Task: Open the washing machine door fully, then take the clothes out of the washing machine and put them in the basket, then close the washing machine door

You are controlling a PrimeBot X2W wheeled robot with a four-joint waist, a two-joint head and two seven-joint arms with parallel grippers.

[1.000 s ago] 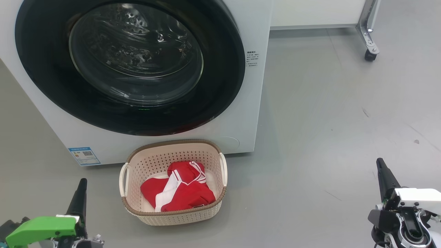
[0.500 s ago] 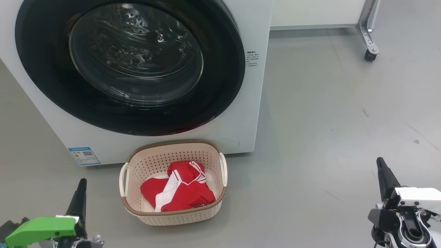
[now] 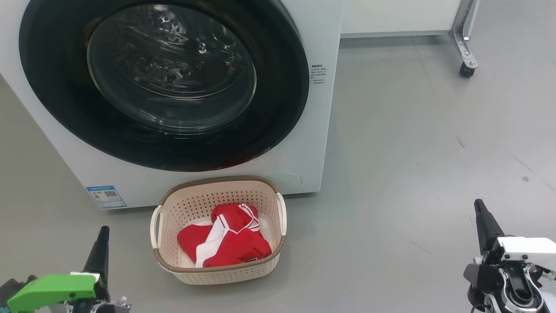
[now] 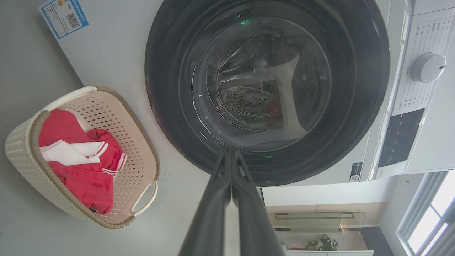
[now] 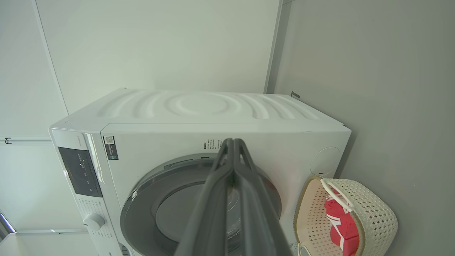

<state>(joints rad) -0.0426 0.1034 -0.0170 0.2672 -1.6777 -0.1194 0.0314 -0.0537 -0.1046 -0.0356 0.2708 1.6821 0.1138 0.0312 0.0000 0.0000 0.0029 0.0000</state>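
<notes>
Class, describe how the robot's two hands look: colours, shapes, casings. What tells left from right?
Both hands have two long, dark grey fingers that taper to a narrow tip. The left hand has a bright green casing at its base. The right hand has a white boxy casing instead, beside a black housing and a round silver ring.

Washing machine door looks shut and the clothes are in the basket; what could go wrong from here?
1. A reddish patch shows behind the door glass: a leftover garment or a reflection of the clothes, I cannot tell. The drum might not be empty.
2. The basket stands close below the door, in front of the washing machine; reopening to check might clip its rim.
</notes>
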